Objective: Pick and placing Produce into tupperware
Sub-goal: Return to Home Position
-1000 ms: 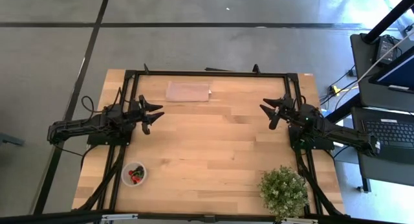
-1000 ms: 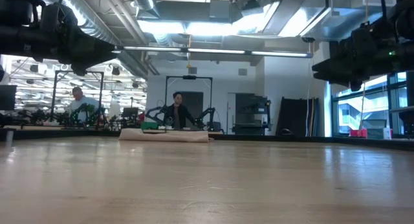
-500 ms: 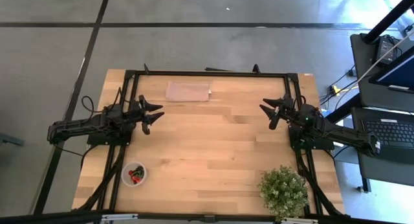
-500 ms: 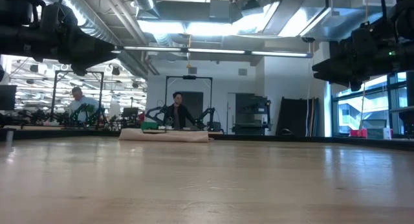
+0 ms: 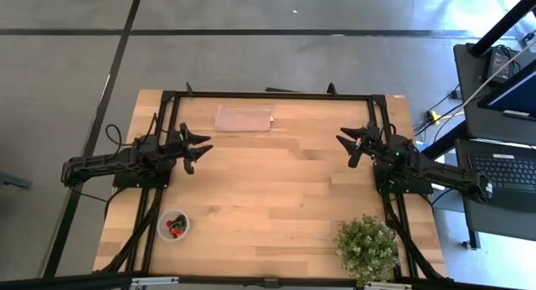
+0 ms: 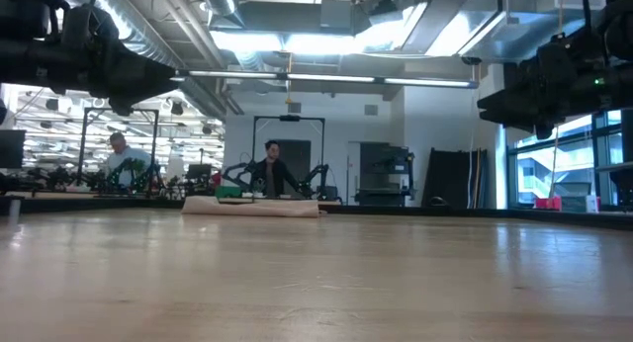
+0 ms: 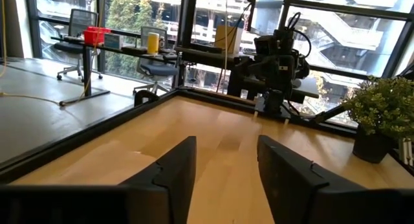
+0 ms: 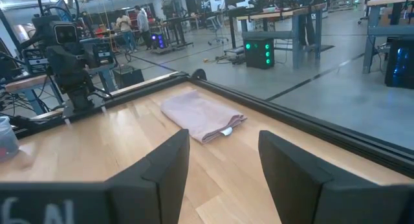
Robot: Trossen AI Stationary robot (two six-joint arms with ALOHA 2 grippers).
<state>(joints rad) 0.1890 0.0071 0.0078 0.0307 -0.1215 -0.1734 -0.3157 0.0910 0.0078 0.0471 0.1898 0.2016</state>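
The tupperware (image 5: pixel 173 226), a small round clear tub, stands on its base near the table's near left corner, with red and dark produce (image 5: pixel 175 227) lying inside it. My left gripper (image 5: pixel 202 147) hovers level over the table's left side, open, holding nothing. My right gripper (image 5: pixel 347 142) hovers level over the right side, open and holding nothing. In the left wrist view my left gripper (image 7: pixel 226 179) shows a clear gap between its fingers; so does my right gripper (image 8: pixel 223 166) in the right wrist view. The tub's edge (image 8: pixel 5 141) shows faintly in the right wrist view.
A folded pinkish cloth (image 5: pixel 244 118) lies flat near the far edge. A bushy potted plant (image 5: pixel 367 247) stands at the near right corner. A black frame (image 5: pixel 268 95) runs around the table. People stand in the room beyond (image 6: pixel 269 174).
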